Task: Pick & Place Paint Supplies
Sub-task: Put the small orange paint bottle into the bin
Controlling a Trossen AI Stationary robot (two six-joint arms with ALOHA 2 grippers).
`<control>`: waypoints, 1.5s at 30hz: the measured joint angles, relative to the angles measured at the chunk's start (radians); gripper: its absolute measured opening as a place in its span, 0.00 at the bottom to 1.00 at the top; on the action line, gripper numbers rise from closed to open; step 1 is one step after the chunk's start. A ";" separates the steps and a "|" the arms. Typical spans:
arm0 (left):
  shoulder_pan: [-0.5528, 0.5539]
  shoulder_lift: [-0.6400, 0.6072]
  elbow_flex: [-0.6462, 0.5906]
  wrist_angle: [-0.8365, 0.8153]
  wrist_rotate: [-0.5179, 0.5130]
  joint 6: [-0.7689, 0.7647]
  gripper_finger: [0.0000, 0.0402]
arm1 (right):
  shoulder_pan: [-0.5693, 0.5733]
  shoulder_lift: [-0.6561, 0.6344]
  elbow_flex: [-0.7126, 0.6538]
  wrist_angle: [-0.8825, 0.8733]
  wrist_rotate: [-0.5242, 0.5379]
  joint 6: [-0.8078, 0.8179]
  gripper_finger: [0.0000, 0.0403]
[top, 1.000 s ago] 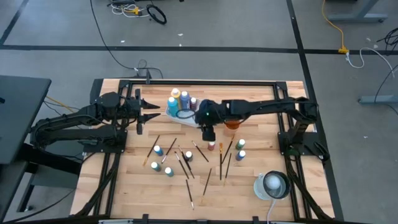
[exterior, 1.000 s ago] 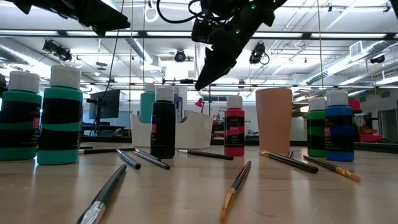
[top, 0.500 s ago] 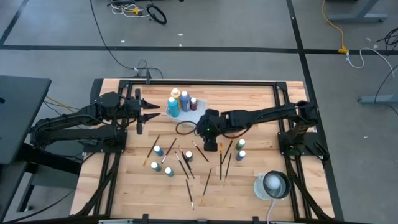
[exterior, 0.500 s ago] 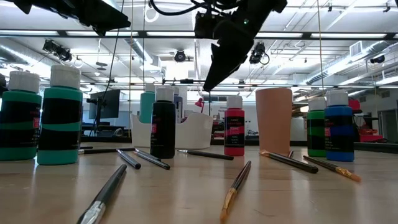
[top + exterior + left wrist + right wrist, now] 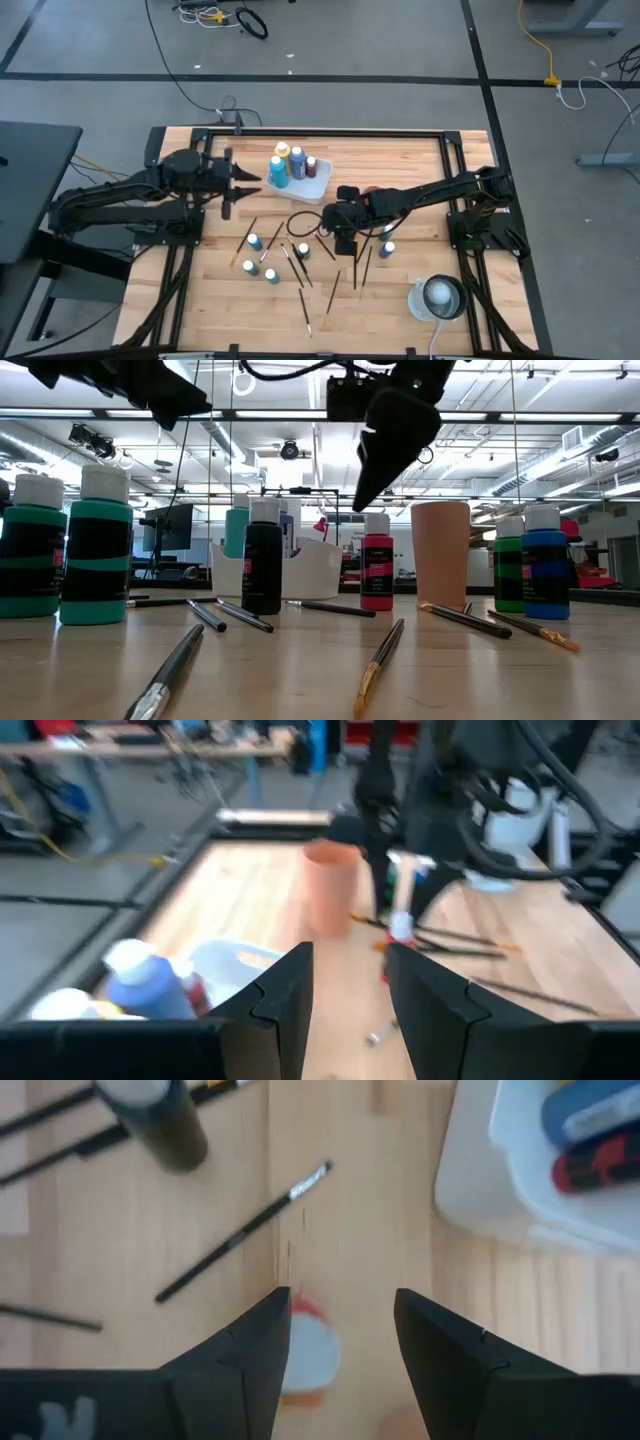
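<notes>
Waiting at the table's left edge, the left gripper [image 5: 255,181] is parted and empty; the white rectangular plastic tray [image 5: 314,186] holds four paint bottles [image 5: 279,171] — the right gripper [image 5: 335,1342], jaws apart, hangs above a white-capped red paint bottle [image 5: 306,1354].

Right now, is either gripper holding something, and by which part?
Nothing is held. The right gripper and the left gripper both have open, empty jaws.

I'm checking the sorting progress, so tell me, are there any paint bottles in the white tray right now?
Yes, the high view shows paint bottles standing together in the white tray near the table's far edge.
</notes>
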 joint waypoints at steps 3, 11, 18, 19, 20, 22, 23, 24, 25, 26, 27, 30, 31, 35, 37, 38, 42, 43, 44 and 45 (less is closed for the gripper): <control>0.000 0.038 0.000 0.005 0.013 -0.016 0.35 | 0.000 0.000 0.000 -0.029 -0.023 0.004 0.46; 0.000 0.126 0.000 0.007 -0.024 -0.016 0.35 | 0.000 0.001 0.000 -0.042 -0.070 0.028 0.46; 0.000 0.153 0.000 0.008 -0.015 -0.016 0.35 | -0.010 0.001 -0.011 -0.042 -0.112 0.082 0.46; 0.000 0.153 0.000 0.007 -0.012 -0.016 0.35 | -0.012 0.001 -0.021 -0.040 -0.113 0.087 0.46; 0.000 0.153 0.000 0.009 -0.012 -0.016 0.35 | -0.015 0.002 -0.028 -0.043 -0.113 0.095 0.46; 0.000 0.153 0.000 0.008 -0.011 -0.020 0.35 | -0.019 0.003 -0.043 -0.042 -0.115 0.109 0.46; 0.000 0.153 0.000 0.008 -0.012 -0.024 0.35 | -0.019 0.003 -0.050 -0.034 -0.115 0.107 0.46; 0.000 0.153 0.000 0.008 -0.012 -0.025 0.35 | -0.019 0.003 -0.057 -0.027 -0.113 0.099 0.46; 0.000 0.153 0.000 0.008 -0.011 -0.025 0.35 | -0.019 0.003 -0.062 -0.021 -0.112 0.088 0.46; 0.000 0.153 0.000 0.008 -0.011 -0.025 0.35 | -0.019 0.003 -0.063 -0.014 -0.113 0.081 0.46; 0.000 0.153 0.000 0.008 -0.011 -0.025 0.35 | -0.019 0.003 -0.063 -0.003 -0.114 0.076 0.46; 0.000 0.153 0.000 0.008 -0.011 -0.026 0.35 | -0.019 0.003 -0.063 0.003 -0.120 0.075 0.46; 0.000 0.153 0.000 0.008 -0.011 -0.027 0.35 | -0.019 0.003 -0.063 0.002 -0.120 0.075 0.45; 0.000 0.153 0.000 0.008 -0.011 -0.027 0.35 | -0.019 0.003 -0.063 -0.003 -0.149 0.075 0.37; 0.000 0.153 0.000 0.008 -0.011 -0.027 0.35 | -0.019 0.003 -0.063 0.009 -0.185 0.072 0.31; 0.000 0.153 0.000 0.008 -0.011 -0.027 0.35 | -0.019 0.003 -0.061 0.013 -0.205 0.064 0.28; 0.000 0.153 0.000 0.008 -0.012 -0.027 0.35 | -0.018 0.003 -0.029 0.010 -0.223 0.026 0.28; 0.000 0.153 0.000 0.008 -0.011 -0.027 0.35 | -0.018 0.003 -0.015 0.007 -0.221 0.016 0.28; 0.000 0.153 0.000 0.009 -0.012 -0.027 0.35 | -0.018 0.003 0.004 0.001 -0.218 0.003 0.28; 0.000 0.153 0.000 0.008 -0.012 -0.028 0.35 | -0.018 0.003 0.027 -0.005 -0.215 -0.012 0.28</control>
